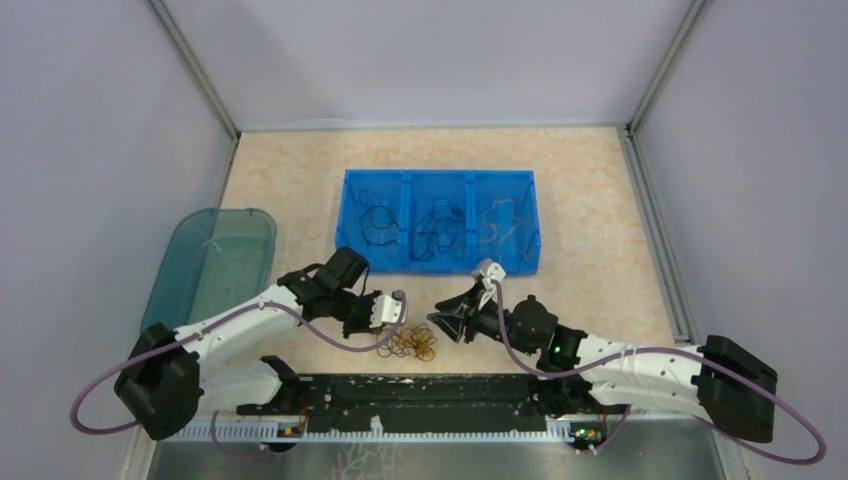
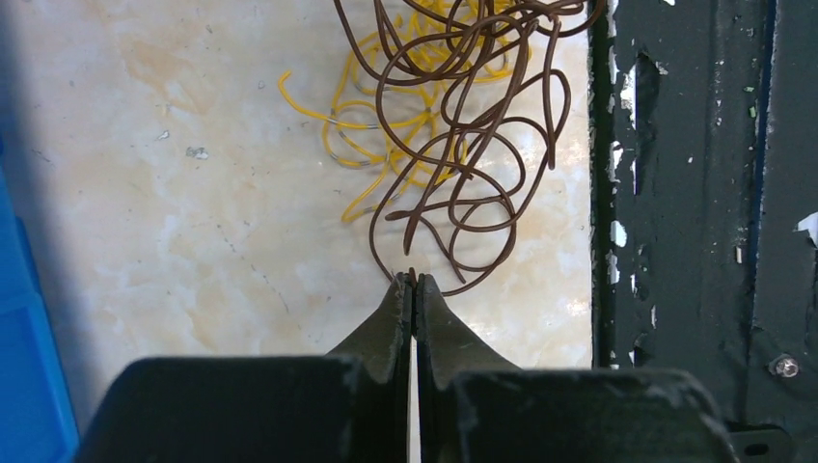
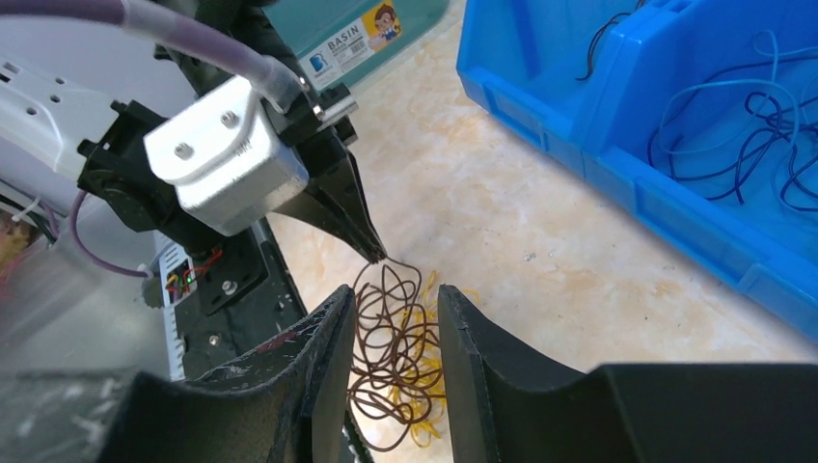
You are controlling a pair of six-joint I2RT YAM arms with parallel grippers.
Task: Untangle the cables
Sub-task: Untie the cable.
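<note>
Cables, a brown and yellow tangle, lie on the worktop at lower centre of the top view, between my left gripper and right gripper; more sit in the blue bin above them. On the left wrist view, my jaws are clenched on a brown strand at the tangle's lower edge. On the right wrist view, the right jaws stand apart, grasping nothing, and the tangle shows between them at lower centre.
</note>
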